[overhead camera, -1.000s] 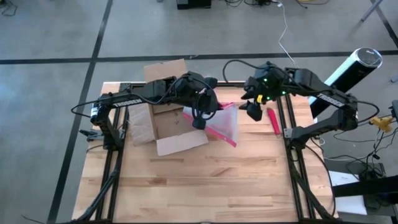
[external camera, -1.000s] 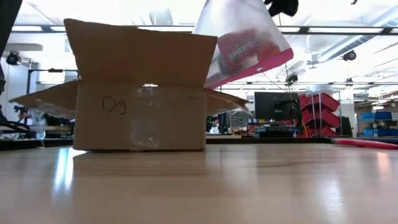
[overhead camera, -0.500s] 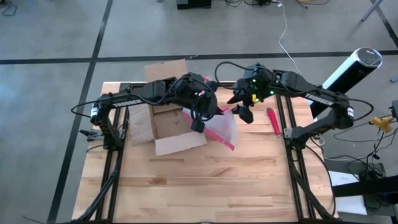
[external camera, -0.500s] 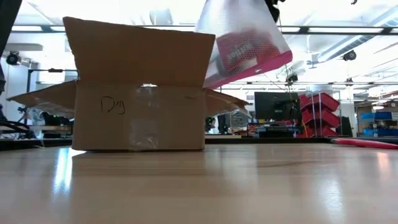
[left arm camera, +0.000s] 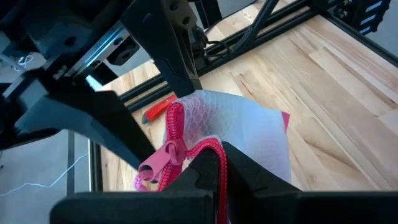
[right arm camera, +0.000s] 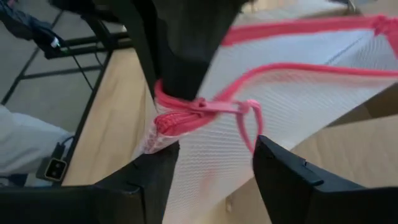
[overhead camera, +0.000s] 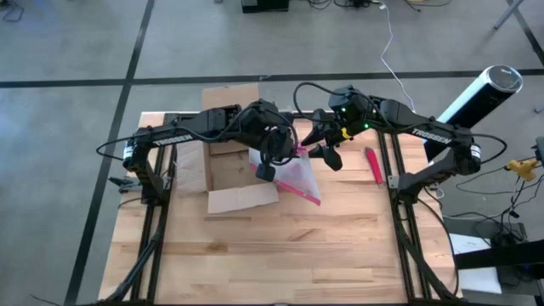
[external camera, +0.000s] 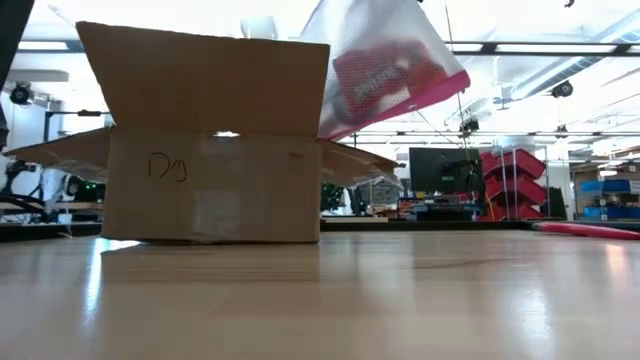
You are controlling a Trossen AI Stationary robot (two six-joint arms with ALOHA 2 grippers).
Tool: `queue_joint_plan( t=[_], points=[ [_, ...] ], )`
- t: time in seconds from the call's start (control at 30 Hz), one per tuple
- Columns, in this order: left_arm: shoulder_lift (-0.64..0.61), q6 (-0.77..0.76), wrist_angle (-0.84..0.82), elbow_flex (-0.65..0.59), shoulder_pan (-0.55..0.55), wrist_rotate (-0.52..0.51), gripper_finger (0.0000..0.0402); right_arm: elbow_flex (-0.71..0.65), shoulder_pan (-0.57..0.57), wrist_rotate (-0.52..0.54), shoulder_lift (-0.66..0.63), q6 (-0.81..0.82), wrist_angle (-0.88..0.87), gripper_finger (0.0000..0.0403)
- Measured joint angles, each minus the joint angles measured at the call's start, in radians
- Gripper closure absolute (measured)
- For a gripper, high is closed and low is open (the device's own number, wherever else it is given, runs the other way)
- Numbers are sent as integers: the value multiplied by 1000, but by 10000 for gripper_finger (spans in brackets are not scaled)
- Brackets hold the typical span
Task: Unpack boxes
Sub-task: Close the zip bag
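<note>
The brown cardboard box (overhead camera: 223, 166) (external camera: 210, 150) stands open on the table's far left part, its flaps spread. Just right of it, my left gripper (overhead camera: 267, 170) (left arm camera: 219, 163) is shut on a translucent pink-edged zip pouch (overhead camera: 302, 177) (external camera: 385, 60) with a red item (external camera: 375, 82) inside. My right gripper (overhead camera: 325, 151) (right arm camera: 214, 168) is open, with one finger on either side of the pouch's zip-pull corner (right arm camera: 205, 109). My left gripper pinches the pouch's pink zip edge (left arm camera: 214, 149) between its two fingers, close to the zip pull (left arm camera: 158, 165). The pouch hangs tilted below the fingers, clear of the table, beside the box's right flap. My right gripper: whether its fingers touch the pouch, I cannot tell.
A pink-red strip (overhead camera: 372, 164) (external camera: 590, 229) lies on the table at the far right. The near half of the wooden table (overhead camera: 280, 255) is bare. Both arms' frame rails (overhead camera: 399, 212) run along the table's sides.
My right gripper has moved toward the table's left, up to the pouch's zip corner. My left gripper has kept hold of the pouch and drifted slightly left with it. The box has slid a little toward the left.
</note>
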Motion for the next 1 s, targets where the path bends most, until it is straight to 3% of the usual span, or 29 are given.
queue_joint_plan(
  t=[0.2,0.27,0.7,1.0],
  points=[
    [0,-18,-2,0,0,-2,401,0,1,-6,0,3,13,365],
    [0,-22,-2,0,0,-2,401,0,1,-5,0,-2,17,392],
    [2,-29,-5,0,-1,-8,401,0,-2,24,-19,47,44,401],
    [3,-33,-10,-2,0,-18,401,2,-20,60,-169,217,-84,370]
  ],
)
